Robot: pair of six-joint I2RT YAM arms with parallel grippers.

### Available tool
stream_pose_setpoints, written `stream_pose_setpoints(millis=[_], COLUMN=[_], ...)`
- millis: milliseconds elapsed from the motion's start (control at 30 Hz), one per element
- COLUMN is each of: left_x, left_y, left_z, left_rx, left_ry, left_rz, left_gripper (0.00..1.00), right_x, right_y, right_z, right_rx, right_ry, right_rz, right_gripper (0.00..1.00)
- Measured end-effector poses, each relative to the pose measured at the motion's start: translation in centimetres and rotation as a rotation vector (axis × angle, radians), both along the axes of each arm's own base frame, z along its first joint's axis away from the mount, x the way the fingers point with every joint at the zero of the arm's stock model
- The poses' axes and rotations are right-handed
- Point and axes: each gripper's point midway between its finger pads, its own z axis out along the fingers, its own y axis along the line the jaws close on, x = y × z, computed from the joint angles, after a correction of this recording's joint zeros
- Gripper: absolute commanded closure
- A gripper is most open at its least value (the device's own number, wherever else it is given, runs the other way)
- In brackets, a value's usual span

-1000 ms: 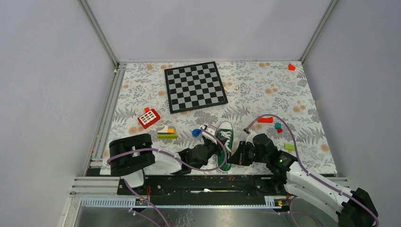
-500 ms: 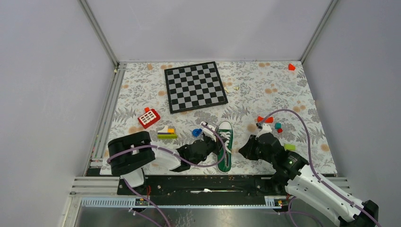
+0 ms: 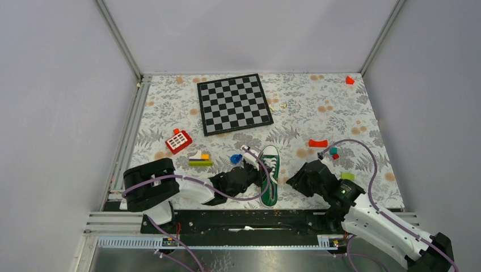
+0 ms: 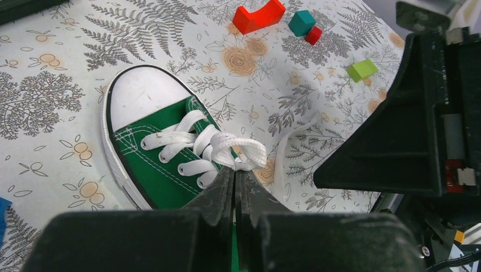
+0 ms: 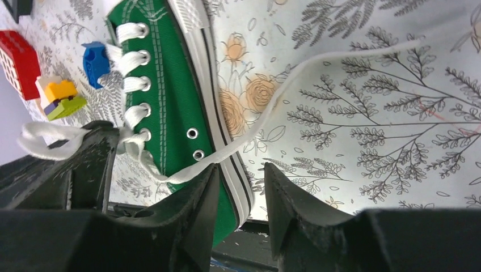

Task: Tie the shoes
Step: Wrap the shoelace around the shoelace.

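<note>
While my left gripper clamps lace loop above shoe at near edge of table, my right gripper gapes empty; I should catch loose lace end squarely, pull gently outward.

One green sneaker, one white lace, my two grippers, left gripper and right gripper, one chessboard, one teal cube, one lime block, one blue piece, one red arch block
</note>
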Motion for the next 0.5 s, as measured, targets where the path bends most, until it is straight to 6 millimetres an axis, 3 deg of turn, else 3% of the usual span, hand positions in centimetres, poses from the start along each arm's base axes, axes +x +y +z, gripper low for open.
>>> stream_pose_setpoints(millis=[167,367,500], left_x=[-0.3,-0.6,-0.7], left_y=[-0.1,0.1,0.1], left_z=[-0.1,-0.7,-0.5], left_rx=[0.003,0.021,0.018], left_ry=[0.004,0.003,0.000], left_rz=[-0.017,-0.037,-0.049], left_gripper=[1.00,1.00,1.00], right_x=[-0.4,-0.7,-0.2], right_y=[0.0,0.0,0.7], right_z=[-1.7,-3.8,-4.0], right_rx=[0.026,0.050,0.106], right_ry=[0.075,0.137,0.136], right_rz=[-0.075,-0.142,-0.171], right_gripper=[0.45,0.48,0.49])
